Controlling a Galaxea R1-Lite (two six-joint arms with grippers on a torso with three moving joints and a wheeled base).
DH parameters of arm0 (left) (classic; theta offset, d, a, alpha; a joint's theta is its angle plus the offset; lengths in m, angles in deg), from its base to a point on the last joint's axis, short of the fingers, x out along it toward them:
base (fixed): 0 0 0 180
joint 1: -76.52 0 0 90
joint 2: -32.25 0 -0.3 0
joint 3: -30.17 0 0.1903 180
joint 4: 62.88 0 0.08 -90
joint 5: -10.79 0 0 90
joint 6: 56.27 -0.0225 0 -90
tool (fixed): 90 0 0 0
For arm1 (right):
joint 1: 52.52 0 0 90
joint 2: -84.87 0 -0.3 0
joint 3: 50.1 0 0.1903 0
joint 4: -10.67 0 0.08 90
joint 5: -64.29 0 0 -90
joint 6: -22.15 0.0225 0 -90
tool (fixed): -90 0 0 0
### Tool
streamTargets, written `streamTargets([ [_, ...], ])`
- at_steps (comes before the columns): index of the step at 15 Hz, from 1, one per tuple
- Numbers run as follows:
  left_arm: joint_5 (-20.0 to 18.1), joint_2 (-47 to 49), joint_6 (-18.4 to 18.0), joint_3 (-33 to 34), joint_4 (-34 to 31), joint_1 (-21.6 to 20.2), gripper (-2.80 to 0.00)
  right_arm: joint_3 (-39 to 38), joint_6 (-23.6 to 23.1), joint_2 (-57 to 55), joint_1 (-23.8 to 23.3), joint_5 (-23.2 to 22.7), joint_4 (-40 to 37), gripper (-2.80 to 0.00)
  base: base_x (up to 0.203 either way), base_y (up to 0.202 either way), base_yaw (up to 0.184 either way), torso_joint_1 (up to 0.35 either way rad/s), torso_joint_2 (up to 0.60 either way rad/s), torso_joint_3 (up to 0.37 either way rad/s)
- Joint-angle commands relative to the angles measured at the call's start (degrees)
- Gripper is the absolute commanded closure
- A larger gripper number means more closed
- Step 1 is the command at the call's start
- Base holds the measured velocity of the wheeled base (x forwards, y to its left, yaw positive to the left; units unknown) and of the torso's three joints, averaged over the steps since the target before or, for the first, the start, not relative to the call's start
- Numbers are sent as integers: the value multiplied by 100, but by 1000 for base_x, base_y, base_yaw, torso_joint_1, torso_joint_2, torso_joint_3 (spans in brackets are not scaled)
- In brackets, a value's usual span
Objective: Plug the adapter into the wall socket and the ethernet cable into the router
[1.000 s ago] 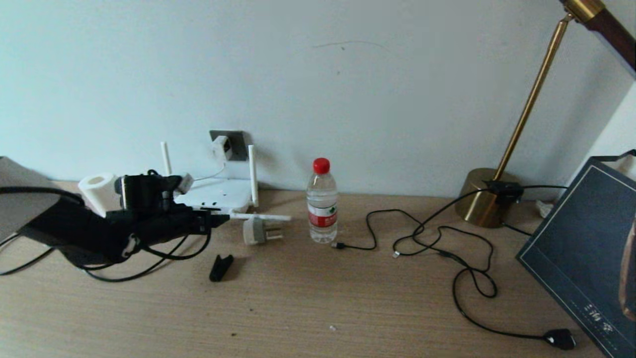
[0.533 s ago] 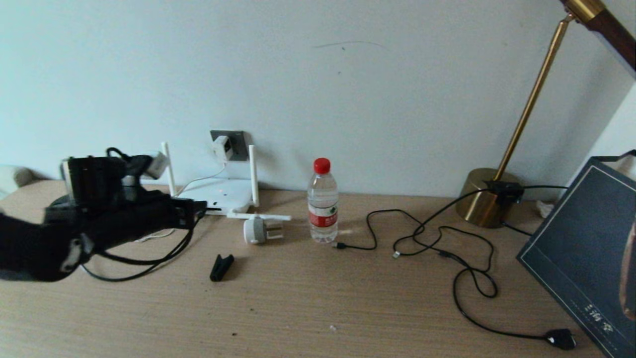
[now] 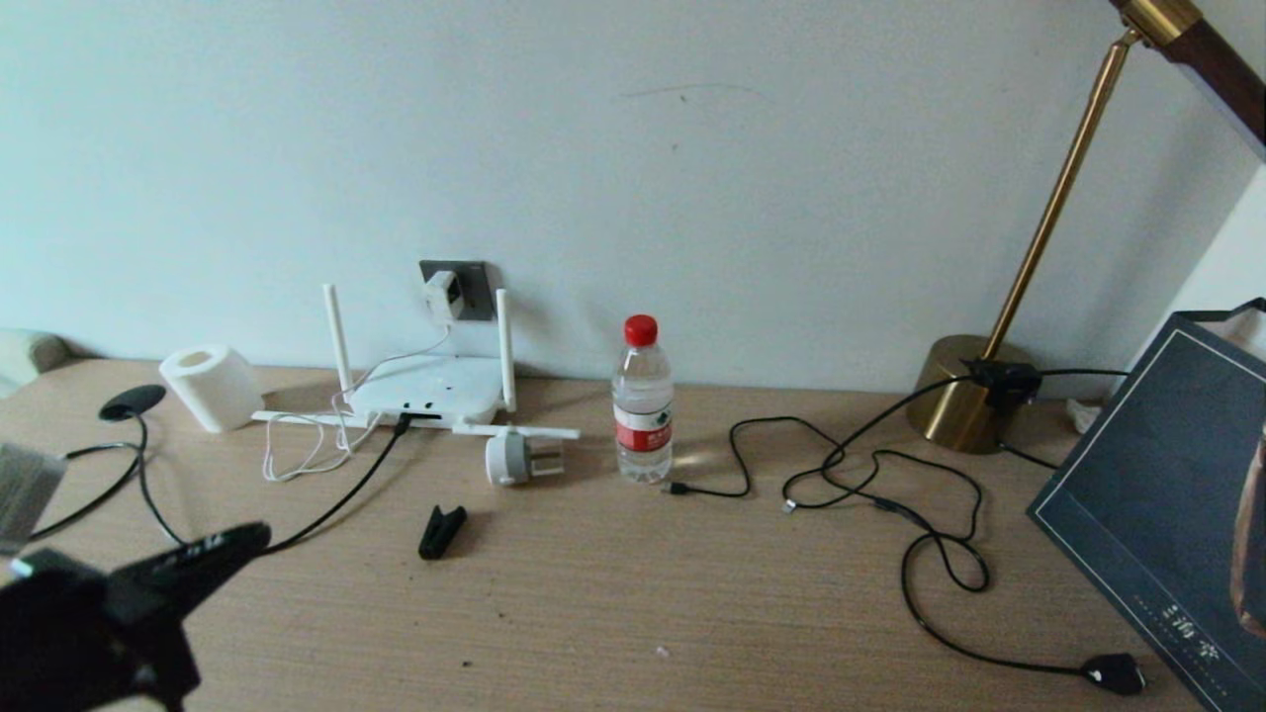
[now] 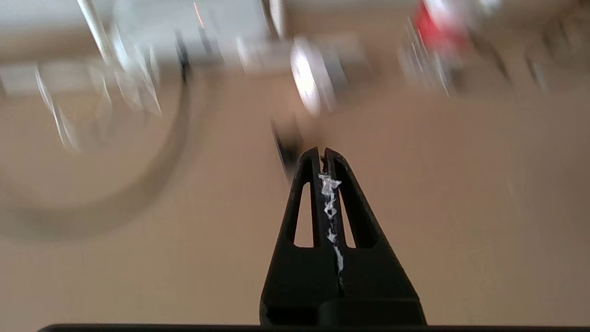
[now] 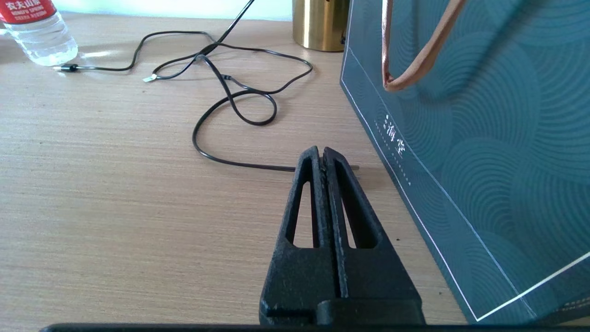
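The white adapter (image 3: 441,294) sits in the dark grey wall socket (image 3: 478,287), and its thin white cord hangs down to the router (image 3: 427,391). The black ethernet cable (image 3: 341,494) has its plug at the router's front edge. From there it runs to the front left and loops back to its flat oval end (image 3: 131,400). My left gripper (image 3: 255,536) is at the table's front left, well back from the router, shut with nothing in it. In the right wrist view my right gripper (image 5: 321,152) hangs shut and empty, low over the table.
A toilet roll (image 3: 211,386) stands left of the router. A round white-grey plug (image 3: 514,458), a black clip (image 3: 440,531) and a water bottle (image 3: 642,400) lie nearby. Thin black cables (image 3: 870,465), a brass lamp base (image 3: 964,396) and a dark gift bag (image 3: 1167,494) fill the right side.
My left arm has pulled back from the router to the table's front left. The ethernet plug stays at the router, and the toilet roll and oval cable end have come into view.
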Motion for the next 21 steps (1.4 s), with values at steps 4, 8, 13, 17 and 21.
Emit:
streamTargets([
  [4, 754, -4174, 10, 993, -3138, -117, 0, 0, -13, -7, 0, -2, -2, 0, 0, 0, 0, 0, 0, 0],
  [8, 692, -5380, -115, 1156, -3556, -219, 0, 0, -5, -7, 0, -2, -9, 0, 0, 0, 0, 0, 0, 0],
  [13, 861, -5345, 191, 1186, -3561, -232, 0, 0, 4, -7, 0, -2, -9, 0, 0, 0, 0, 0, 0, 0],
  [17, 1107, -5345, 528, 1186, -3561, -232, 0, 0, 4, -7, 0, -2, -9, 0, 0, 0, 0, 0, 0, 0],
  [21, 1107, -5345, 532, 1186, -3561, -232, 0, 0, -5, -7, 0, -2, 0, 0, 0, 0, 0, 0, 0, 0],
])
